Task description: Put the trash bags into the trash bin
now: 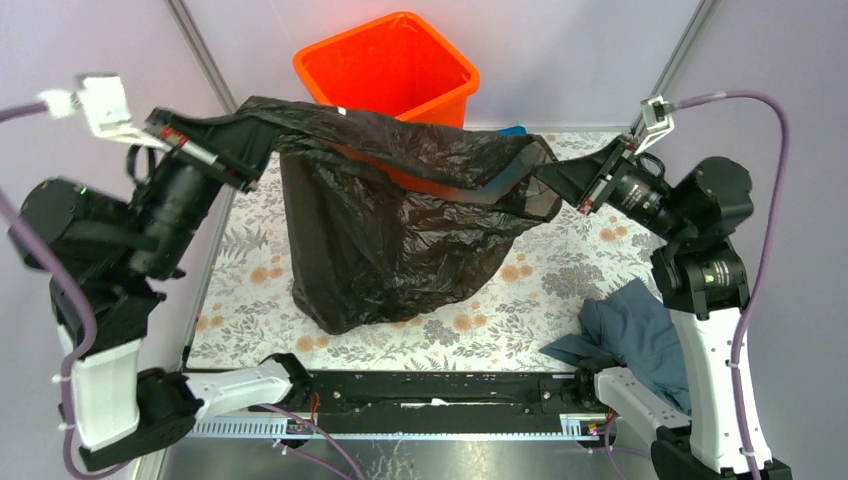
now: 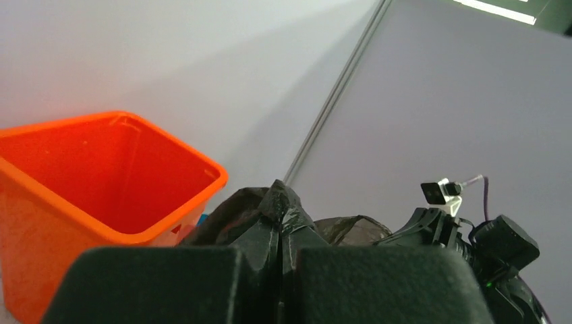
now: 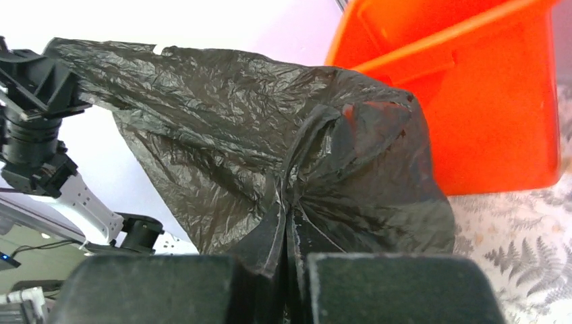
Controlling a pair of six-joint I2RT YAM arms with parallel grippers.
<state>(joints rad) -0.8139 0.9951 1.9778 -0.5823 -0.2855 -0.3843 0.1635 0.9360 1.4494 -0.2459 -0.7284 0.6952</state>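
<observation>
The glossy black trash bag (image 1: 400, 230) hangs stretched between my two grippers, its bottom above the floral table cover. My left gripper (image 1: 262, 122) is shut on the bag's left top edge; the film (image 2: 287, 209) sticks up between its jaws. My right gripper (image 1: 548, 172) is shut on the bag's right top edge, and the film (image 3: 270, 155) bunches at its jaws. The orange trash bin (image 1: 390, 65) stands upright just behind the bag; the bag's top edge covers part of the bin's front wall. The bin also shows in the left wrist view (image 2: 101, 175) and the right wrist view (image 3: 492, 101).
A grey-blue cloth (image 1: 635, 330) lies at the near right by the right arm's base. A bit of bright blue cloth (image 1: 512, 130) shows beside the bin. The floral table cover (image 1: 540, 290) ends at a black rail along the near edge. Cage posts stand at the back corners.
</observation>
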